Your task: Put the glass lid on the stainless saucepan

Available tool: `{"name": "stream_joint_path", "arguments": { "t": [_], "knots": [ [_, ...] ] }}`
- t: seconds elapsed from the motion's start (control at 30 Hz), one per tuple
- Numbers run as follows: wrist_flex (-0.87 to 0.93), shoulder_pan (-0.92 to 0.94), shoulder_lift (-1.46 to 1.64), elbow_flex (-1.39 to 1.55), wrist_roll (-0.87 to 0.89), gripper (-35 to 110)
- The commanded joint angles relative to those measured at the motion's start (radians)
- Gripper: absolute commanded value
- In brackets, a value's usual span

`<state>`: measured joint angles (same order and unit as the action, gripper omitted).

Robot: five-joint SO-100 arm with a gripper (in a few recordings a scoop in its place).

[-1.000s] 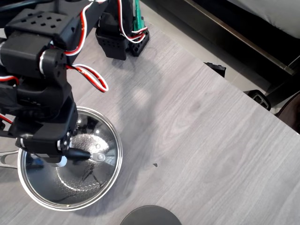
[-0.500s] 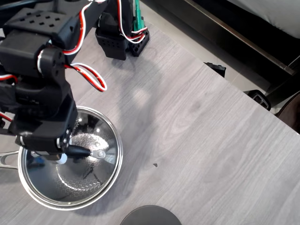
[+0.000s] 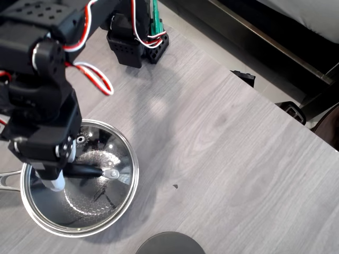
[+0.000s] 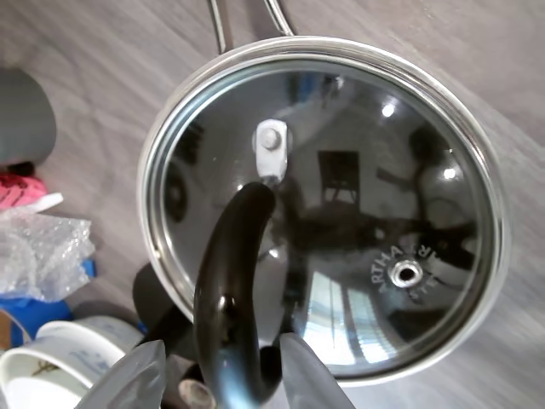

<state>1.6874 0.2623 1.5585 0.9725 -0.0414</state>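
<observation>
Tool (image 4: 220,375) fingers stand either side of the black bar handle (image 4: 228,290), slightly apart from it; grip not confirmed. Glass lid (image 4: 341,196) sits level on the stainless saucepan (image 3: 124,198), rims aligned. Saucepan rests on the grey worktop (image 3: 222,148); dark round disc (image 3: 169,243) nearby.

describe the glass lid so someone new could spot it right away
On the grey wood table, look under the black arm at the saucepan. The glass lid lies on it: clear, steel-rimmed, with a black bar handle, unlike the plain dark disc nearby.
</observation>
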Motion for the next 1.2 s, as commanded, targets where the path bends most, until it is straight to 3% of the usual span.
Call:
{"name": "stream_joint_path", "arguments": {
  "t": [0.0, 0.23, 0.33, 0.53, 0.67, 1.17],
  "knots": [
    [0.008, 0.005, 0.092, -0.049, -0.006, 16],
    [0.077, -0.049, 0.276, 0.029, 0.000, 14],
    [0.057, -0.127, 0.466, 0.259, 0.008, 0],
    [-0.149, -0.365, 1.028, 0.943, 0.048, 0],
    [-0.250, -0.419, 1.313, 1.198, 0.091, 0],
    [-0.321, -0.422, 1.470, 1.445, 0.141, 0]
  ]
}}
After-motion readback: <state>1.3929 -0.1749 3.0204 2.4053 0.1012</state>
